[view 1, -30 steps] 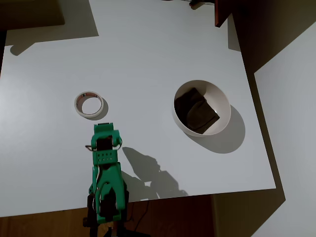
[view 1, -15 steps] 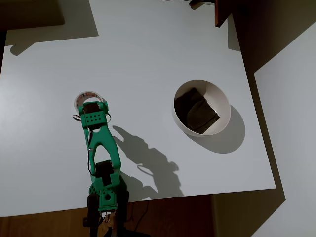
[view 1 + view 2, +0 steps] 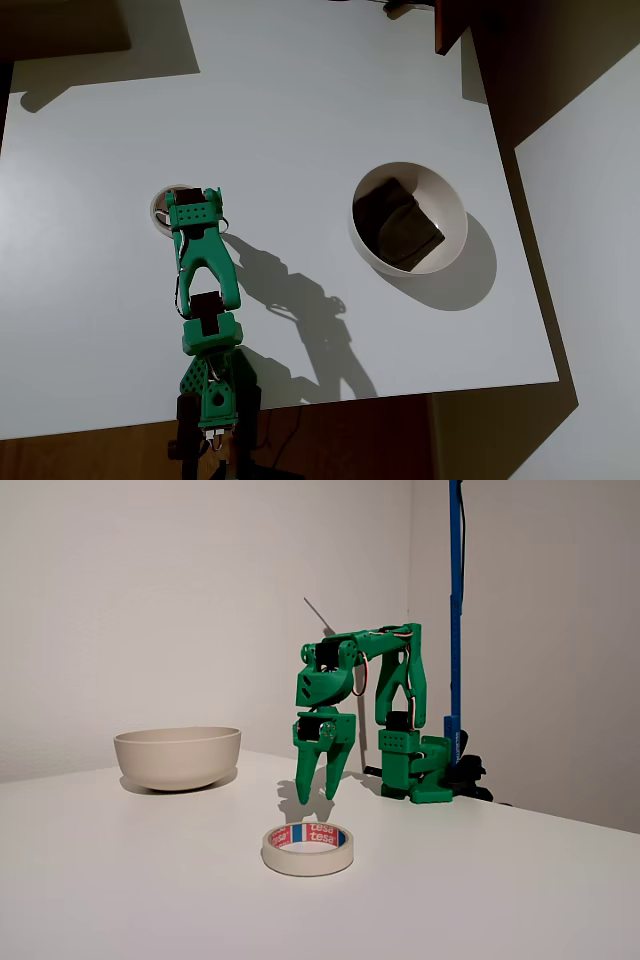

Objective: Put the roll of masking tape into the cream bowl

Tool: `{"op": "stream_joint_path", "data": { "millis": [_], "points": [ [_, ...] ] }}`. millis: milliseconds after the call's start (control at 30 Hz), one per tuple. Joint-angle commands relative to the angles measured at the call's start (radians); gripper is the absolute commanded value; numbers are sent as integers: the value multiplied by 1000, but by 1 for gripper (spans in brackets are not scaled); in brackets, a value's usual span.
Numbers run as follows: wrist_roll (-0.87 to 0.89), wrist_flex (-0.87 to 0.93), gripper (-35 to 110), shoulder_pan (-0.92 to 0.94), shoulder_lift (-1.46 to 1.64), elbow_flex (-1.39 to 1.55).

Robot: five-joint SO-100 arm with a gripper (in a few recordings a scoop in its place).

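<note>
While the roll of masking tape [image 3: 308, 848] lies flat on my white bench [image 3: 120, 880], I read it as a cream ring with red and blue print inside its core. My green pincer [image 3: 318, 786] hangs above it, tips down and slightly parted, gripping nothing. Overhead, the cream bowl [image 3: 452, 203] sits at three o'clock of the roll, well apart. Plain pale walls [image 3: 150, 600] stand behind.

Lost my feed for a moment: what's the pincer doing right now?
Pincer: open, holding nothing, fingers pointing down above the table just behind the tape.
</note>
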Motion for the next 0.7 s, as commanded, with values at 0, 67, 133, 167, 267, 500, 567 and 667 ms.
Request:
{"op": "stream_joint_path", "data": {
  "millis": [0, 67, 133, 167, 267, 500, 567, 667],
  "points": [
    [23, 17, 20, -9, -9, -101],
    [26, 18, 20, -12, -23, -112],
    [26, 14, 20, -17, -34, -112],
    [26, 9, 20, -17, -41, -112],
    [28, -3, 19, -21, -69, -112],
    [37, -23, 19, -55, -129, -112],
    [41, -31, 19, -67, -143, -112],
    [46, -38, 18, -89, -173, -112]
  ]
}}
